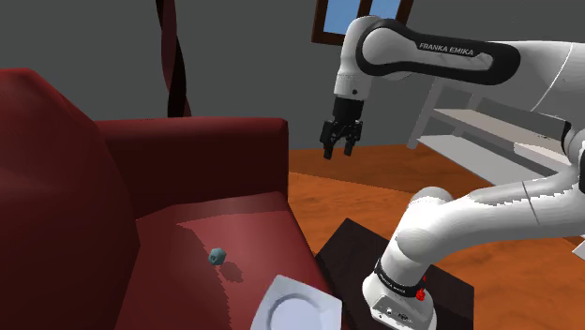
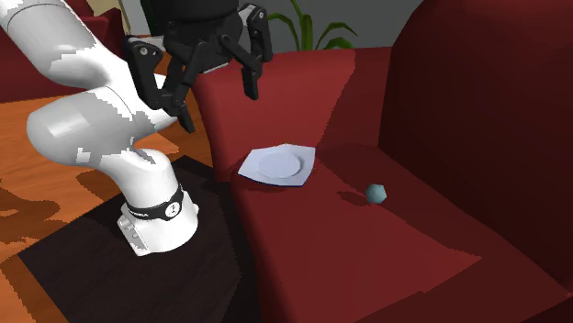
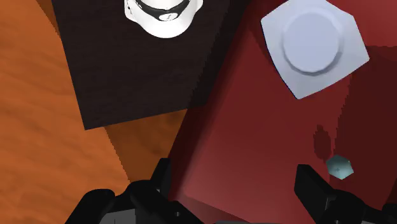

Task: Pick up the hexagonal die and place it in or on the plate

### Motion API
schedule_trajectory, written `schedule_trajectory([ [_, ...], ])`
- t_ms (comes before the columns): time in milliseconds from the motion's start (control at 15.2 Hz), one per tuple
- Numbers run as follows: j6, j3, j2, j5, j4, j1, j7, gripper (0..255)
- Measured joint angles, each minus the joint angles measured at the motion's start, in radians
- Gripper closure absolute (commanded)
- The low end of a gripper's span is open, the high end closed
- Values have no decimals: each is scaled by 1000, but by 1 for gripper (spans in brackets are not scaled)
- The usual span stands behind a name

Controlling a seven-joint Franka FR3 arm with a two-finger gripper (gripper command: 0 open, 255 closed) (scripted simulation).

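A small teal die (image 1: 217, 255) lies on the dark red sofa seat (image 1: 239, 234), a short way from a white plate (image 1: 295, 307) with angular corners near the seat's front edge. The second exterior view shows the die (image 2: 376, 193) to the right of the plate (image 2: 280, 165). My black gripper (image 1: 337, 145) hangs high in the air, open and empty, above the front edge of the sofa seat. In the wrist view the die (image 3: 340, 167) sits just beyond one fingertip of the gripper (image 3: 238, 181), and the plate (image 3: 315, 44) lies farther off.
The sofa's armrest and tall back (image 1: 56, 187) rise behind the seat. My black stand (image 2: 138, 266) sits on an orange wooden floor (image 3: 38, 127) beside the sofa. A white bench (image 1: 497, 131) and a window (image 1: 342, 19) are at the back.
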Motion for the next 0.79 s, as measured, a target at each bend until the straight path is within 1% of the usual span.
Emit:
schedule_trajectory([
  [66, 0, 0, 0, 0, 0, 0, 0, 0],
  [198, 35, 23, 15, 17, -17, 9, 20, 0],
  [330, 88, 52, 31, 37, -48, 19, 44, 0],
  [792, 300, 180, 167, 119, -97, 69, 150, 0],
])
